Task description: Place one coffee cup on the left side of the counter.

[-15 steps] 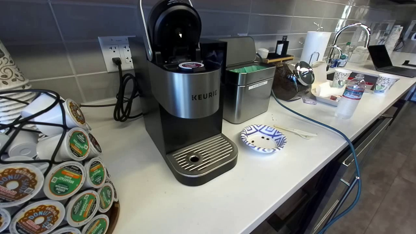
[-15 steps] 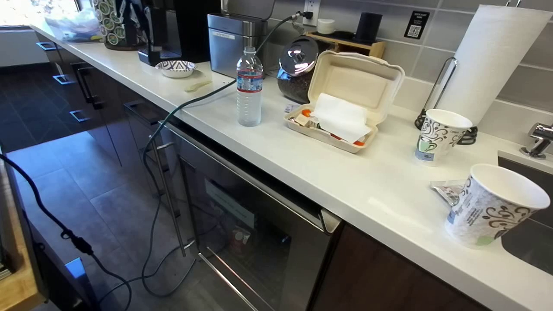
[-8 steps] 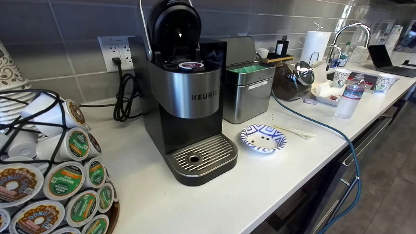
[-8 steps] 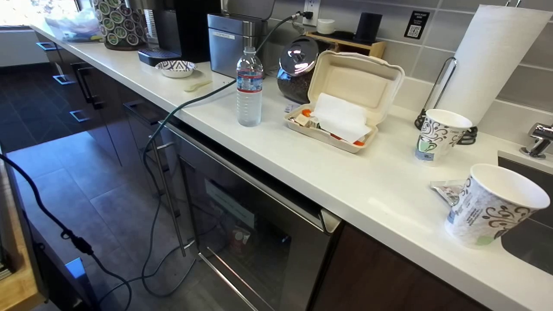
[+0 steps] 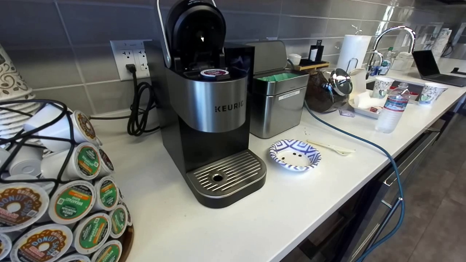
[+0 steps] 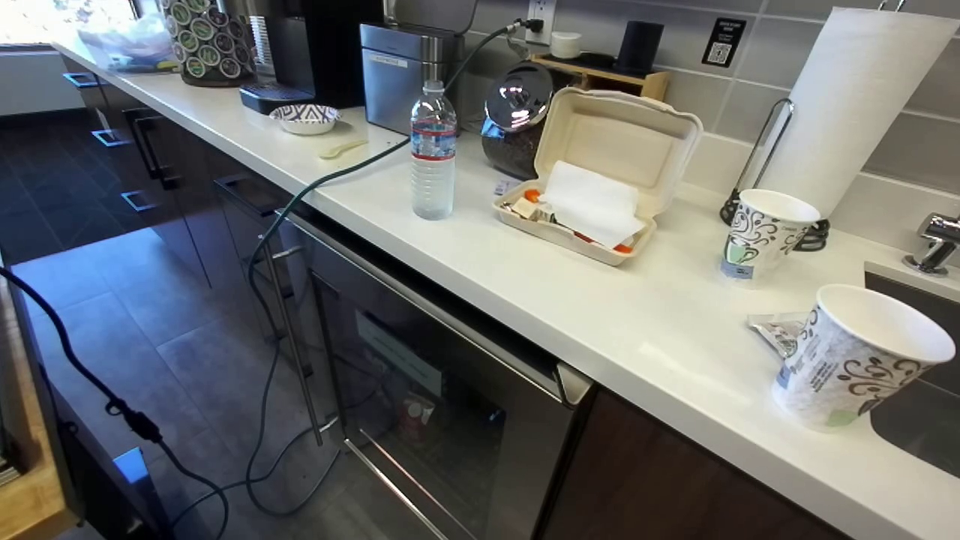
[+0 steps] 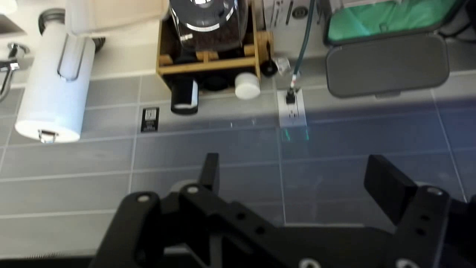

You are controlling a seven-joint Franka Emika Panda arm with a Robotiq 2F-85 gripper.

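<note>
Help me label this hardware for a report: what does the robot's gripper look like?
In the wrist view, the gripper is black, with block-like fingers on round-ended links dotted with pale round pins and dark holes. I can make out no lettering or cable on it; the arm shows in no view.

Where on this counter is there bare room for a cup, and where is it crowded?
Bare counter lies between the coffee pods and coffee machine and in front of that machine; another patch separates the takeout box from the paper cups. It is crowded beside the machine: steel bin, patterned bowl, pale utensil, then the teal cable.
</note>
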